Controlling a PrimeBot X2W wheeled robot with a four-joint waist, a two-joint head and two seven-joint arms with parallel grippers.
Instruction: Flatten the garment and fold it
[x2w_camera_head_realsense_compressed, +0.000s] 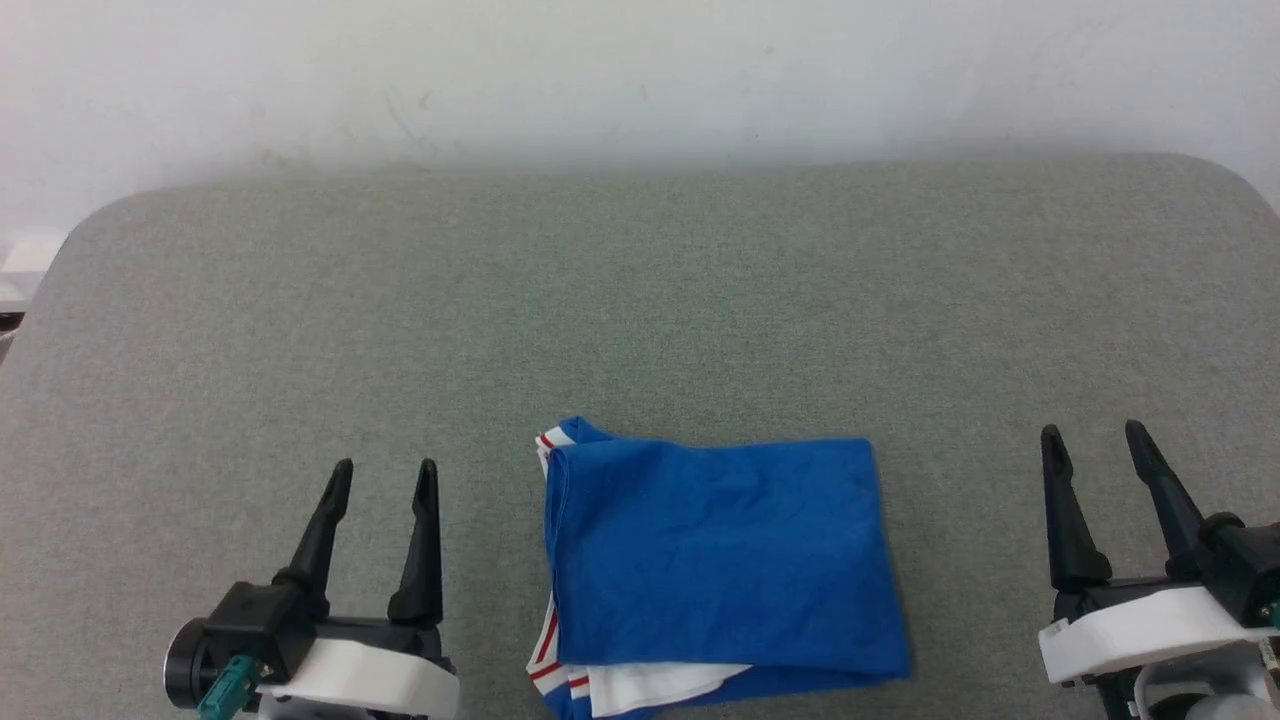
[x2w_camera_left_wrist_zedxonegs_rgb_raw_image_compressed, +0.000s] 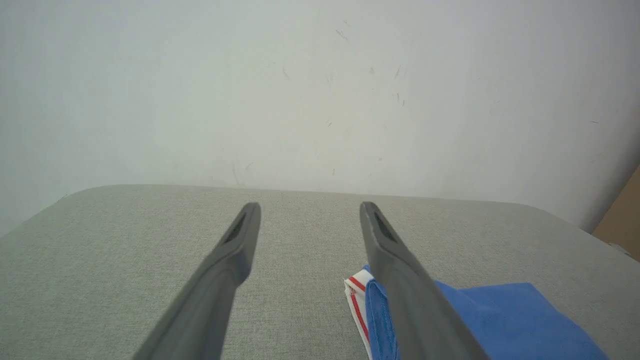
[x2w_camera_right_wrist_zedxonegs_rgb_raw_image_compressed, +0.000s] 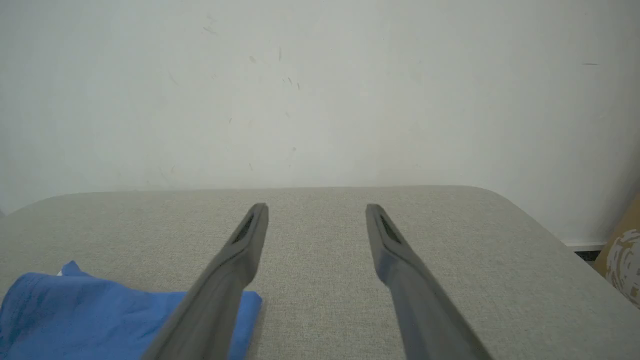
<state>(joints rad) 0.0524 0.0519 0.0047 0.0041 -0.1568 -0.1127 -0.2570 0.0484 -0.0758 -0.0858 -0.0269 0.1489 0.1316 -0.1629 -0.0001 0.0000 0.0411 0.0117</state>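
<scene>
Garment (x2w_camera_head_realsense_compressed: 720, 560) folded on table (x2w_camera_head_realsense_compressed: 640, 300), left hand (x2w_camera_head_realsense_compressed: 385, 466) and right hand (x2w_camera_head_realsense_compressed: 1092, 430) wide open beside it; a stray brush may unfold loose layers.

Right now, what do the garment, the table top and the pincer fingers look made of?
Garment: thin soft knit cloth, matte; it creases and lies limp in folded layers. Fibre unclear. Table top: grey-green textile cover, matte, with a fine flecked weave; what lies beneath is hidden. Left pincer fingers: dark, smooth, matte, probably moulded plastic or rubber.
</scene>
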